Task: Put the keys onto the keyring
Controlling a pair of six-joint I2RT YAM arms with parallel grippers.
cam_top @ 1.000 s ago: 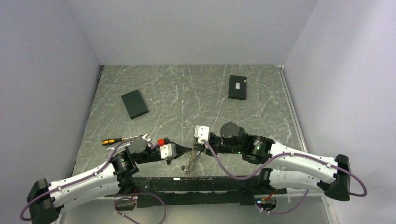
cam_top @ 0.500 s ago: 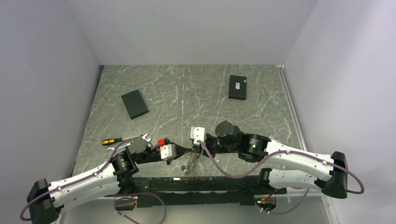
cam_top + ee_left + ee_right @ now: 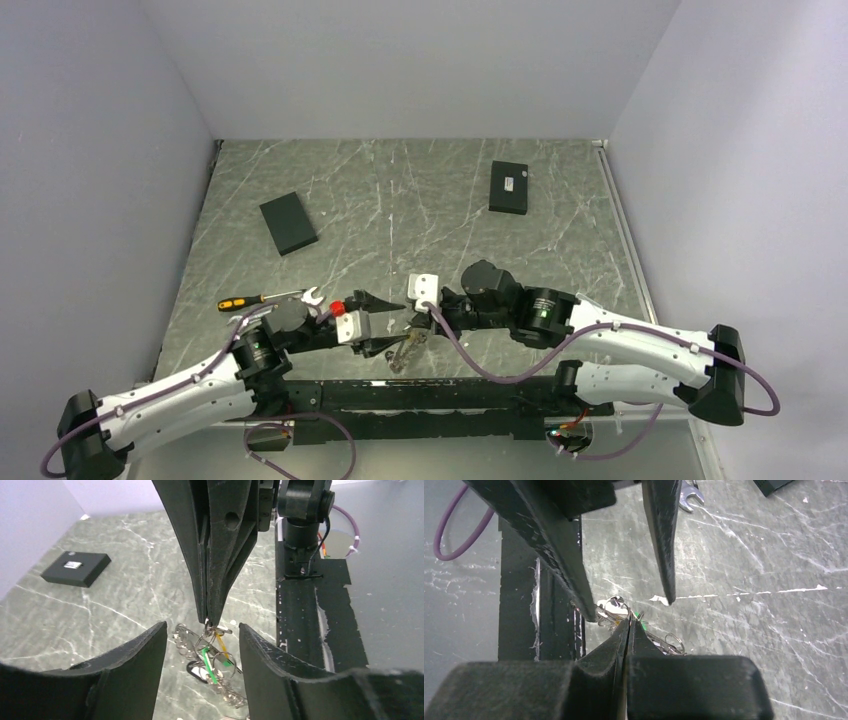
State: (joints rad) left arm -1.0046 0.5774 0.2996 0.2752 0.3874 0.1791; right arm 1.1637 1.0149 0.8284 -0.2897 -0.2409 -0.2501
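The keyring (image 3: 183, 643), a thin wire loop toothed with small silver keys, is bunched with smaller rings, a yellow-headed key (image 3: 220, 643), a green strip and a black oval tag. My right gripper (image 3: 208, 622) comes down from above, shut on a small ring at the top of the bunch, which hangs above the table. My left gripper (image 3: 202, 630) is open, one finger on either side of the bunch and touching nothing. From above, the bunch (image 3: 402, 353) hangs near the front rail between the left gripper (image 3: 384, 323) and the right gripper (image 3: 412, 326). In the right wrist view the right gripper (image 3: 629, 620) pinches the rings.
An orange-handled screwdriver (image 3: 243, 301) and a silver wrench (image 3: 297, 294) lie behind the left arm. Two black boxes rest farther back, one left (image 3: 288, 223) and one right (image 3: 509, 187). A black rail (image 3: 430, 396) runs along the near edge.
My left gripper has opened and let go of the bunch, drawing back a little to the left. My right gripper has closed on the bunch's top ring.
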